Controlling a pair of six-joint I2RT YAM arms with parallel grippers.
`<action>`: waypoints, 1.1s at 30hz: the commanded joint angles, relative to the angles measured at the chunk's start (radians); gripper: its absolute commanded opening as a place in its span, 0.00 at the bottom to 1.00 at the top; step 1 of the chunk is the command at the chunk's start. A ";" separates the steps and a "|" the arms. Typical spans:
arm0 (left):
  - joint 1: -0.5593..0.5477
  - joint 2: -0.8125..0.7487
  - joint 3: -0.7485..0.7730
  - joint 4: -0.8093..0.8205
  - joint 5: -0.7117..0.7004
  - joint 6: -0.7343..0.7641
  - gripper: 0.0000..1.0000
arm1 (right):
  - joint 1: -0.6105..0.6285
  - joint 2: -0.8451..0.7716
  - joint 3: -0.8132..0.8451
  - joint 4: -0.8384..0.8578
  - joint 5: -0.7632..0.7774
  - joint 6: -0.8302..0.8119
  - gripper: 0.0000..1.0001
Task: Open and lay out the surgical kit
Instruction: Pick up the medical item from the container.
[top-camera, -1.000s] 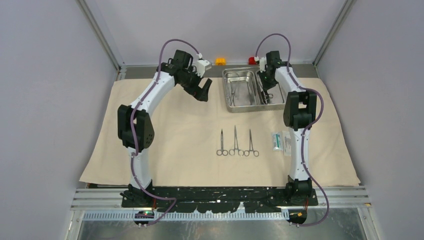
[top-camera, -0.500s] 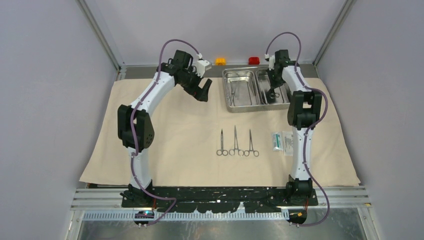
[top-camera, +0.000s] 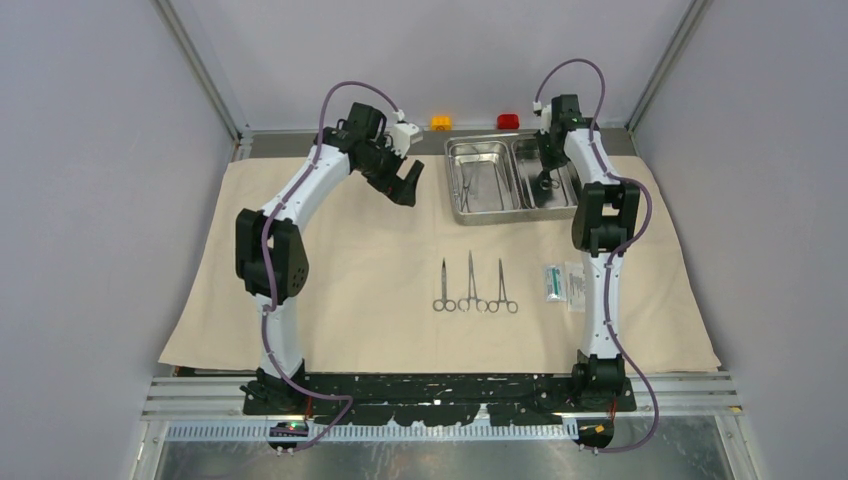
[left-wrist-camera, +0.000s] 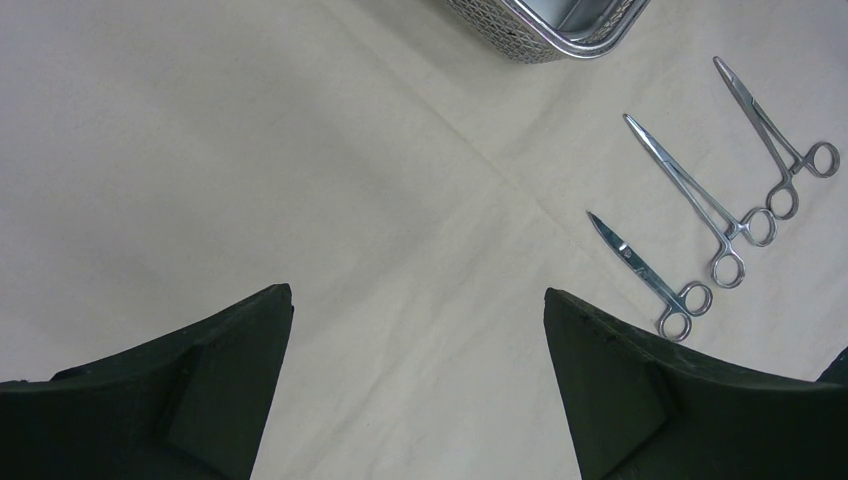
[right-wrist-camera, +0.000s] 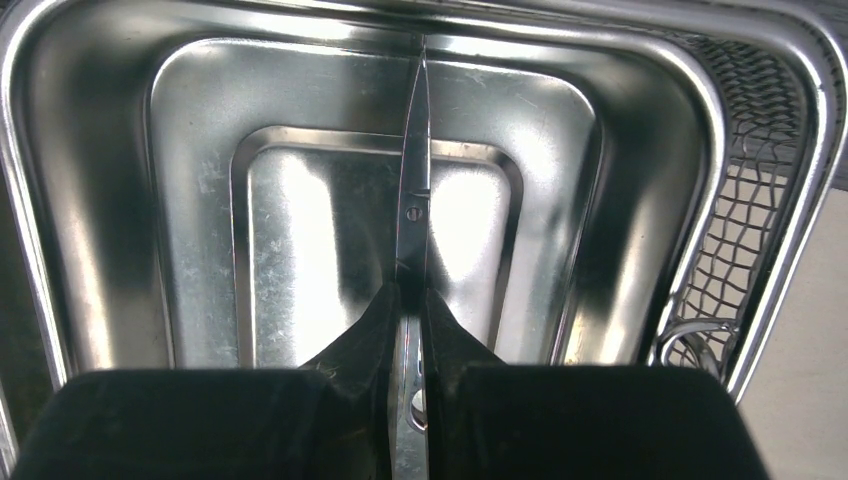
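Note:
The beige cloth lies spread flat over the table. At its back stands the steel two-compartment tray. My right gripper hangs over the tray's right compartment, shut on slim steel ring-handled scissors whose tip points away from the camera. Another pair of scissors and two clamps lie in a row on the cloth, also seen in the left wrist view. Two white/teal packets lie to their right. My left gripper hovers open over bare cloth, left of the tray.
An orange block and a red block sit behind the tray on the back ledge. A wire-mesh section with a ring handle in it borders the right compartment. Grey walls close in both sides.
My right gripper has shifted a little right and back over the tray with the scissors in it. The left arm has not moved.

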 joint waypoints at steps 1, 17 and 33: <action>-0.004 -0.058 -0.005 0.002 0.019 0.001 1.00 | 0.004 0.033 0.054 -0.017 0.009 0.022 0.11; -0.006 -0.057 -0.001 0.003 0.015 0.003 1.00 | 0.004 0.013 0.104 0.062 -0.028 0.101 0.44; -0.006 -0.003 0.067 -0.013 0.022 -0.007 1.00 | 0.004 0.156 0.261 0.123 -0.008 0.113 0.44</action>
